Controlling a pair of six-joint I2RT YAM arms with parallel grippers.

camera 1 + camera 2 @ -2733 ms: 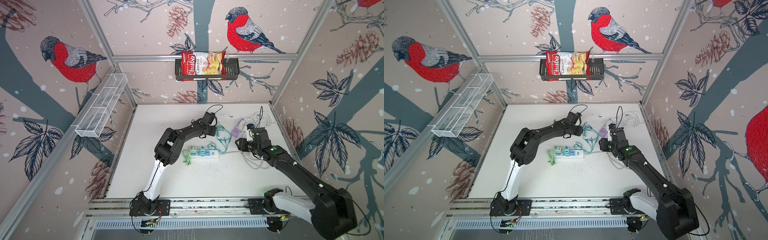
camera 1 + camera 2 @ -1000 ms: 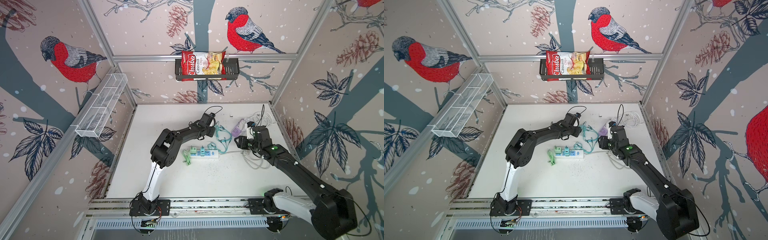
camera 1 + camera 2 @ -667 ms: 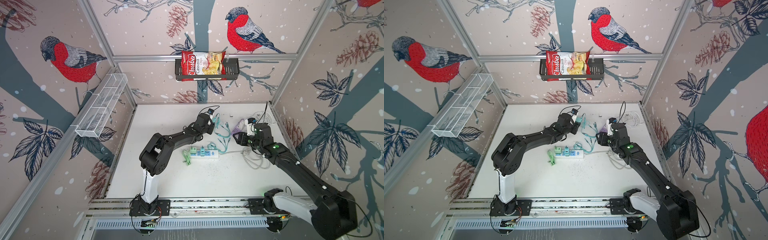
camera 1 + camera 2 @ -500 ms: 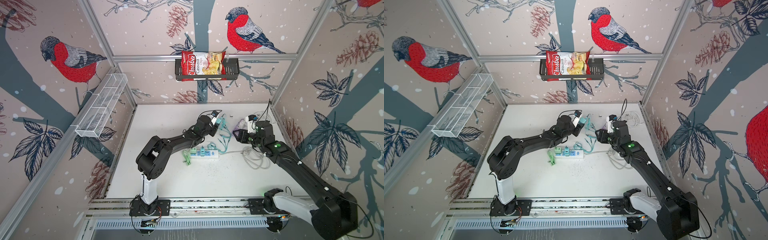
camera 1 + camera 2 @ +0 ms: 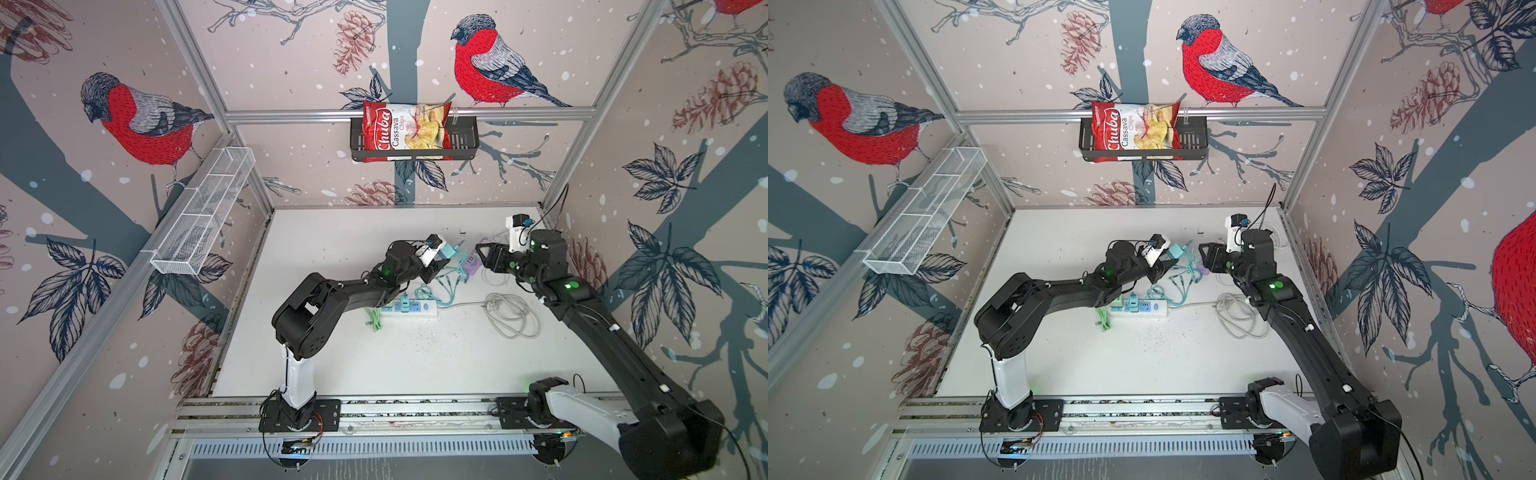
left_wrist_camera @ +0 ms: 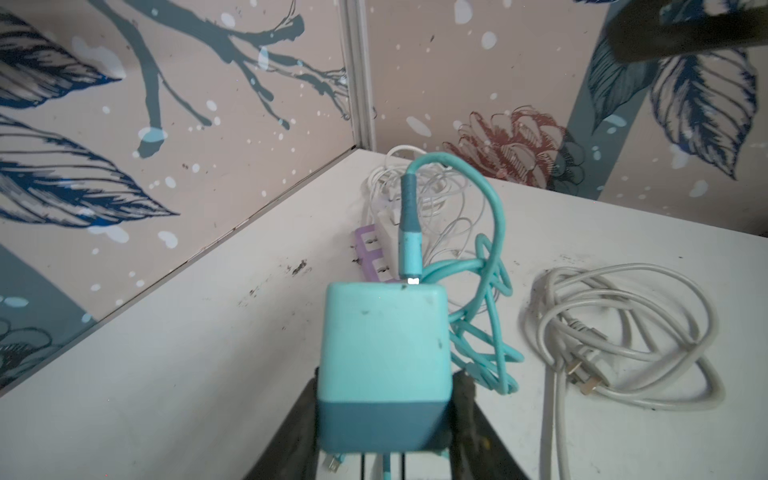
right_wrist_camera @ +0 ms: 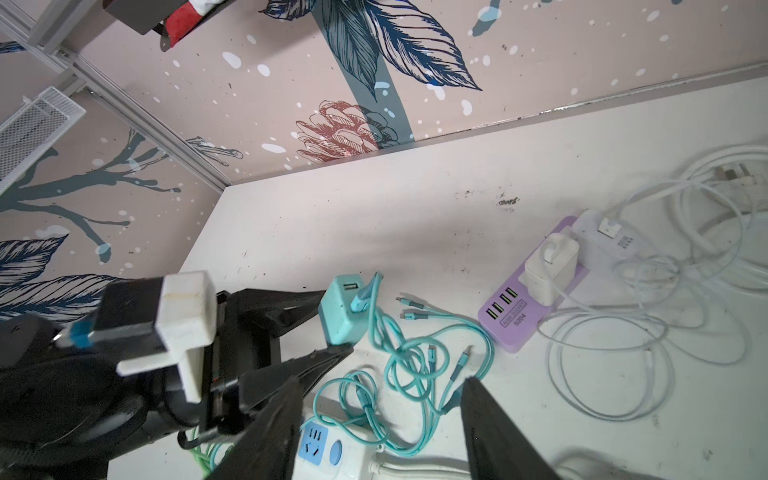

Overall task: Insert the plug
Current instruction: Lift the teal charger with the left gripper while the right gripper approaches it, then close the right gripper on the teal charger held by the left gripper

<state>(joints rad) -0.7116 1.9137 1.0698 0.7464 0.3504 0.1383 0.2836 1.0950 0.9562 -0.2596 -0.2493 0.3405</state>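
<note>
We cannot see the teal charger's (image 6: 384, 353) prongs: its dark base sits sunk between the left gripper's (image 6: 387, 376) fingers. The charger hides none of the purple strip (image 6: 368, 249) in the right wrist view. The white power strip (image 7: 332, 453) runs off the right wrist view's edge, so we cannot count its sockets.

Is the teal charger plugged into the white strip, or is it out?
Out. The left gripper holds the charger up in the air, apart from the strip.
</note>
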